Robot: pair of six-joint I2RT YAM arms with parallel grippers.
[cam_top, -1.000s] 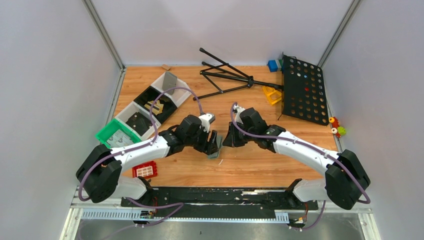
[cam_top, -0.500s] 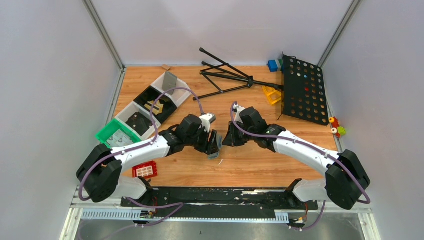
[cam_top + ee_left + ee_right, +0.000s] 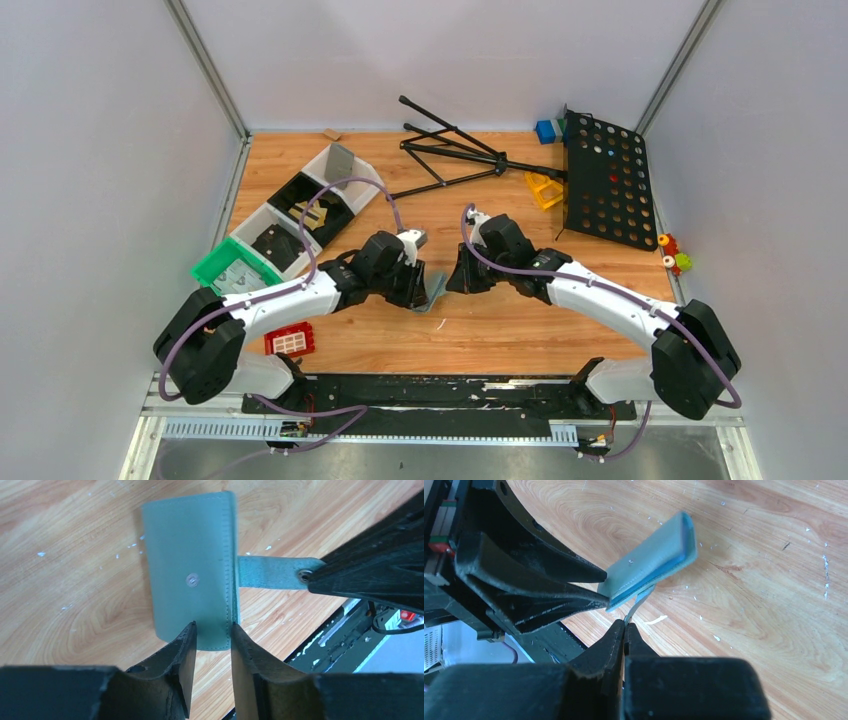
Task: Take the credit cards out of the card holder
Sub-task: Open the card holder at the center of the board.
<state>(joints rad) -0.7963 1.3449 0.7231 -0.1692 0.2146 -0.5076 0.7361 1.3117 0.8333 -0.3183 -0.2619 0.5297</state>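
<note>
The card holder (image 3: 190,565) is a closed grey-green wallet with a snap stud, tilted up off the wood in the middle of the table (image 3: 434,292). Its side flap (image 3: 275,572) sticks out to the right. My right gripper (image 3: 625,625) is shut on the tip of that flap. My left gripper (image 3: 212,626) stands partly open, with its fingertips either side of the holder's near corner (image 3: 654,555) and a gap still between them. In the top view the two grippers (image 3: 420,285) (image 3: 452,283) meet at the holder. The credit cards are hidden.
A green tray (image 3: 232,268) and white bins (image 3: 300,210) lie at the left. A red block (image 3: 290,341) sits by the left arm's base. A black folding stand (image 3: 455,150) and a black perforated board (image 3: 608,180) lie at the back and right.
My left gripper's jaws have narrowed around the holder's near corner. The holder has stayed tilted up off the wood. My right gripper has stayed shut on the flap.
</note>
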